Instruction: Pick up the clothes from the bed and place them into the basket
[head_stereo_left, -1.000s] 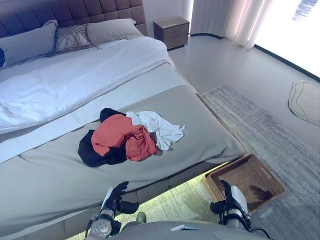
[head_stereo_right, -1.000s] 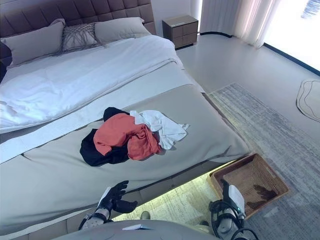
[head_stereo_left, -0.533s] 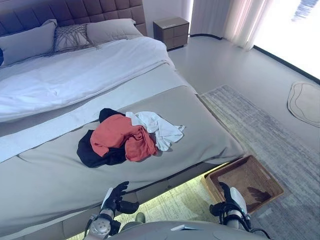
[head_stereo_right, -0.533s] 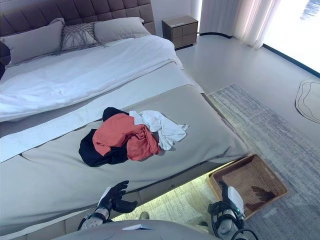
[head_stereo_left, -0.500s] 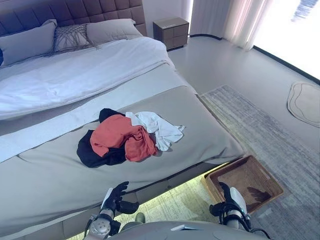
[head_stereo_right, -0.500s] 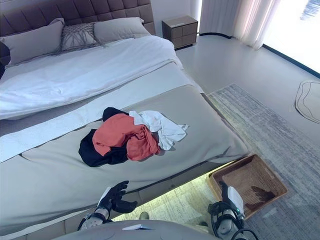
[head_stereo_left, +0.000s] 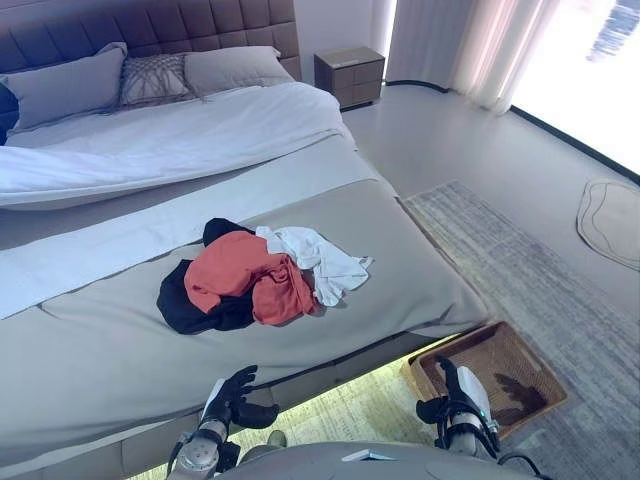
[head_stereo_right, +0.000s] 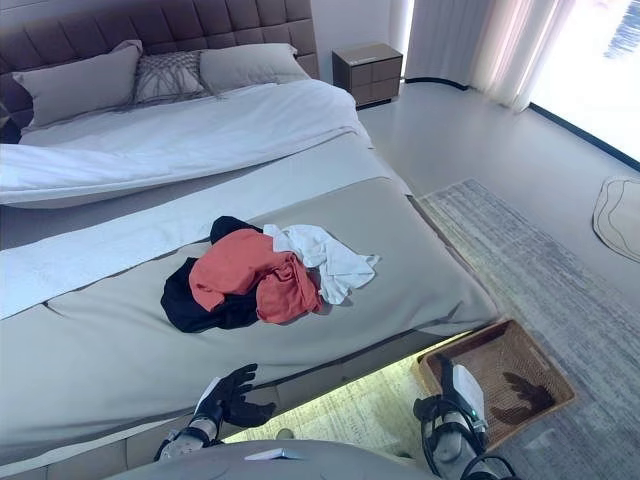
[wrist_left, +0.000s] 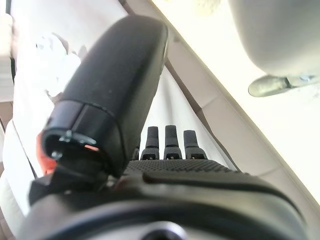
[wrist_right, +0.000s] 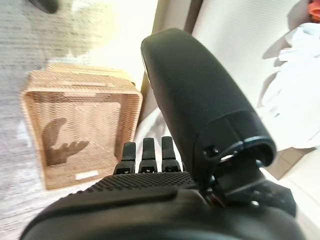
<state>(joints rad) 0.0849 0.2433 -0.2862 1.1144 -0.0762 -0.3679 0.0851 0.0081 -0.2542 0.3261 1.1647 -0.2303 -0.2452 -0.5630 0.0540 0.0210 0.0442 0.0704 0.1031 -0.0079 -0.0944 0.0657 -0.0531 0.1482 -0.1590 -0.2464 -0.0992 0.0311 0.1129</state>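
The task is at its very beginning: nothing is picked up yet, and the robot stands before the foot of the bed (head_stereo_left: 120, 350) with both hands low. The clothes (head_stereo_left: 255, 280) lie in one heap on the grey cover of the bed, near its foot edge: an orange-red garment (head_stereo_left: 240, 275) is on top, a black garment (head_stereo_left: 190, 310) is under it and shows on the headboard side and the robot's left side, and a white garment (head_stereo_left: 325, 262) touches the orange one on the side toward the basket. The basket (head_stereo_left: 490, 375) is a brown woven one, standing on the floor just beside the foot corner of the bed, and it looks empty. The left hand (head_stereo_left: 235, 400) hangs below the foot edge of the bed, apart from the heap, with its fingers (wrist_left: 165, 142) straight and holding nothing. The right hand (head_stereo_left: 455, 395) is over the near rim of the basket, also with straight fingers (wrist_right: 150, 152) and with nothing in it. The next move probably calls for raising one hand above the bed, reaching forward over the foot edge to the heap, and closing the fingers on a fold of cloth; the heap is well away from both hands, so the body may need to lean or step closer.
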